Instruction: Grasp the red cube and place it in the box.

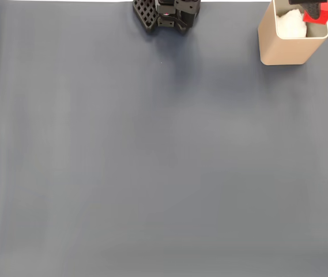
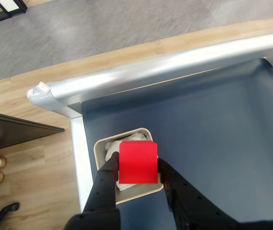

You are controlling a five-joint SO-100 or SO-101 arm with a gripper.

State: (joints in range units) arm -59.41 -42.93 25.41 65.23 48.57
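Red cube (image 2: 137, 162) sits clamped between the black fingers (image 2: 106, 184) of the hand (image 2: 138, 179), held right above the open mouth of the beige box (image 2: 100, 146). White stuff lies inside the box. From the fixed view, the box (image 1: 282, 49) stands at the far right corner of the grey desk (image 1: 152, 173), the cube (image 1: 319, 11) over its rim.
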